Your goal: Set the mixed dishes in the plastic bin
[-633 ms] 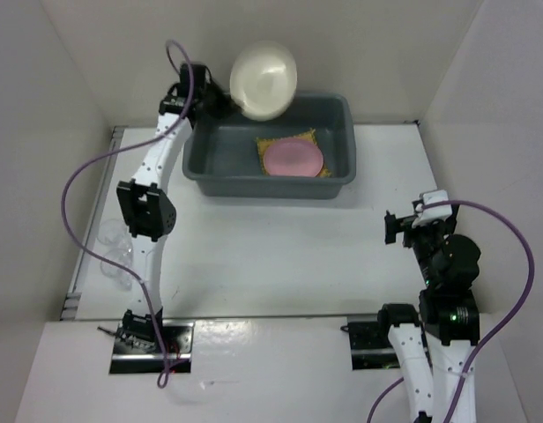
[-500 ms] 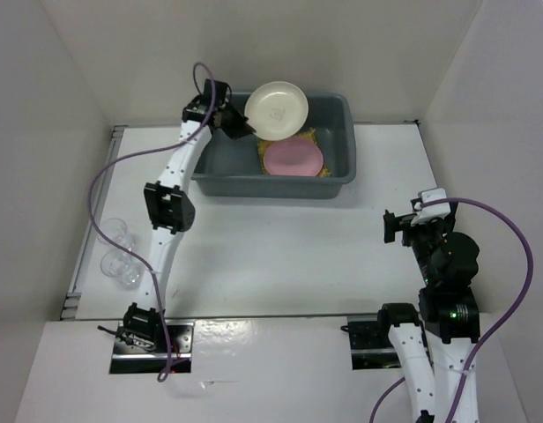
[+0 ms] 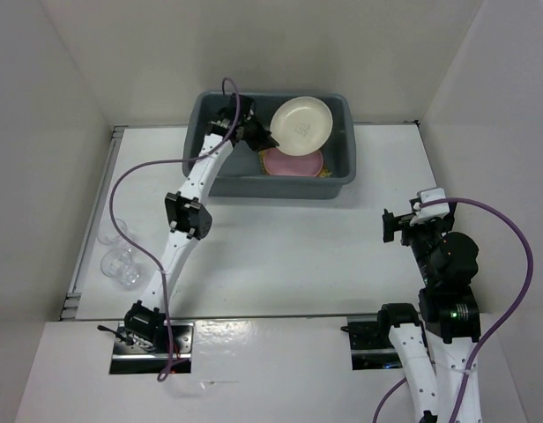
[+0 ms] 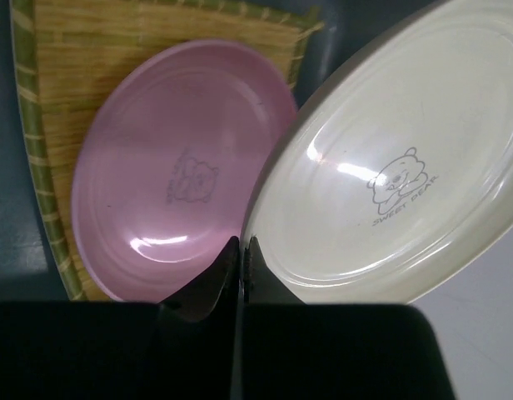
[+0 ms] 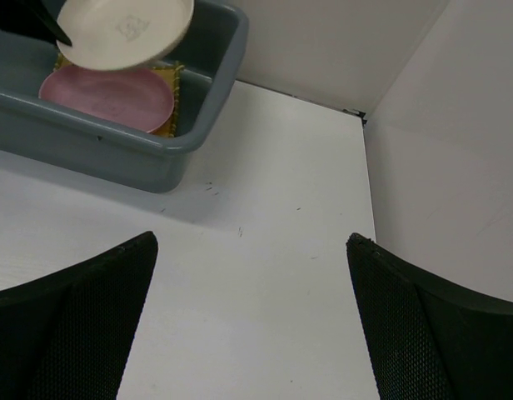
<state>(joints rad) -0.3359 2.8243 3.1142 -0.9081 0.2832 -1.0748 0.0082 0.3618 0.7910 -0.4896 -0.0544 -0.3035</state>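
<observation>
The dark grey plastic bin stands at the back of the table. Inside it the pink plate lies on the yellow woven mat. My left gripper is shut on the rim of the cream plate and holds it tilted over the bin, above the pink plate. In the left wrist view the jaws pinch the cream plate's edge, with the pink plate and mat below. Clear glasses stand at the table's left edge. My right gripper is open and empty.
White walls enclose the table on the left, back and right. The right wrist view shows the bin at the upper left, holding the pink plate, with bare white table under the open right gripper.
</observation>
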